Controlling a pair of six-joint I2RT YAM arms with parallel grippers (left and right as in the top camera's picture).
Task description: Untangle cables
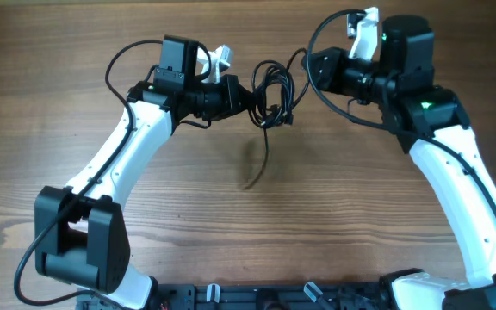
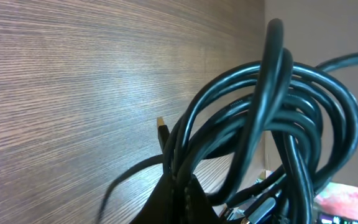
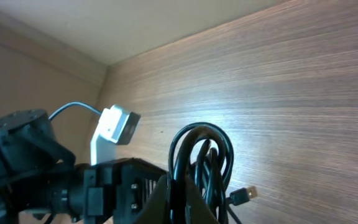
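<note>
The cables are a knotted bundle of thin black cords held in the air between both arms at the back middle of the table. My left gripper is shut on the bundle's left side; in the left wrist view the loops rise out of the shut fingers, and a gold-tipped plug sticks out. My right gripper is shut on a strand at the bundle's upper right. The right wrist view shows its fingers pinching a loop, with a USB plug beside them. A loose tail hangs down.
The wooden table lies under the bundle. The left arm's wrist and white camera mount sit close behind the bundle in the right wrist view. The arms' own thicker black wires arc near each wrist.
</note>
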